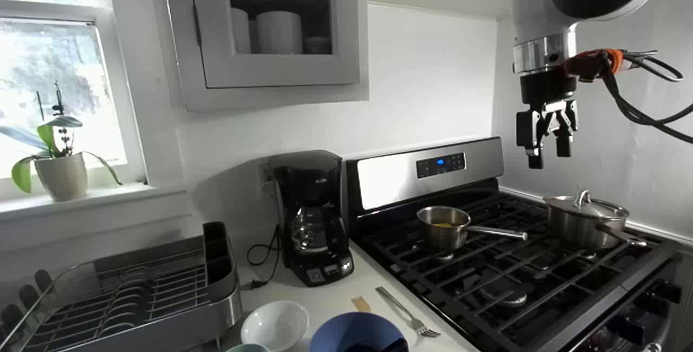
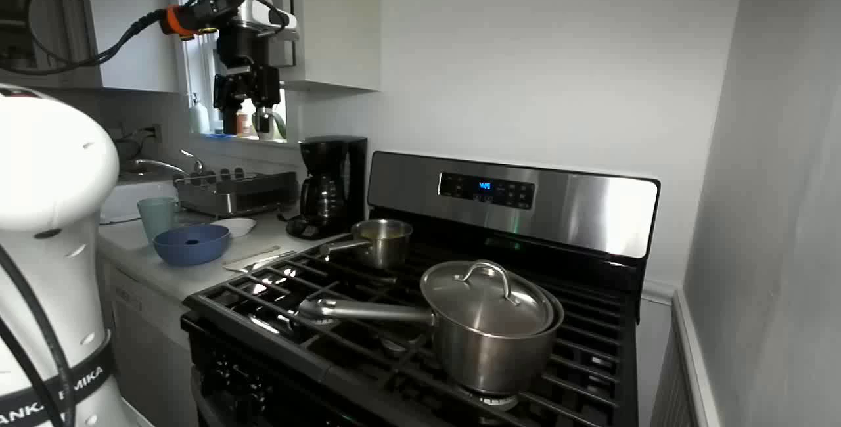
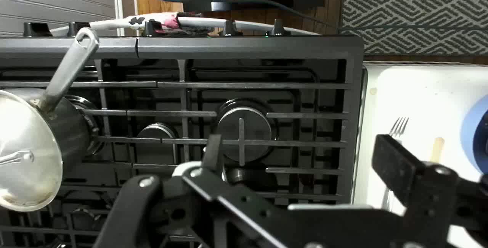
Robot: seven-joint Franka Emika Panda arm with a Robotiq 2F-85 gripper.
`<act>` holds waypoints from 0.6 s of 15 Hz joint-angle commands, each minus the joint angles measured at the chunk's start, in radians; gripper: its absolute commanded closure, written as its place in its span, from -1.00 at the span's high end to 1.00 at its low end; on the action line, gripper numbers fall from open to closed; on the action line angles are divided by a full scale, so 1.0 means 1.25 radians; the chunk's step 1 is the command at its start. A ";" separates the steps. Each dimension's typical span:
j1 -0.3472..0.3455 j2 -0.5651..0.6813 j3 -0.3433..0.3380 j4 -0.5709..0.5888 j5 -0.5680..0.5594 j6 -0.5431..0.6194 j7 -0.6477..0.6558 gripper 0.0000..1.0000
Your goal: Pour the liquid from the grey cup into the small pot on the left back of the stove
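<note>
The grey cup (image 2: 156, 220), pale grey-green, stands upright on the counter behind the blue bowl; in an exterior view only its rim (image 1: 248, 348) shows at the bottom edge. The small pot (image 1: 443, 233) sits on the back left of the stove (image 1: 400, 178) with something yellow inside; it also shows in an exterior view (image 2: 387, 249). In the wrist view it is mostly hidden behind the gripper. My gripper (image 1: 549, 154) is open and empty, pointing down high above the stove, apart from everything; it also shows in an exterior view (image 2: 247, 126) and the wrist view (image 3: 301, 150).
The lidded pot (image 2: 499, 348) stands on the right of the stove, handle forward. A blue bowl (image 2: 190, 246), white bowl (image 1: 275, 326), fork (image 1: 405, 311) and wooden utensil (image 1: 361, 304) lie on the counter. A coffee maker (image 1: 311, 216) and dish rack (image 1: 162, 314) stand behind.
</note>
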 commanded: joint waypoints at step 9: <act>-0.009 0.052 0.029 0.051 0.038 -0.026 0.128 1.00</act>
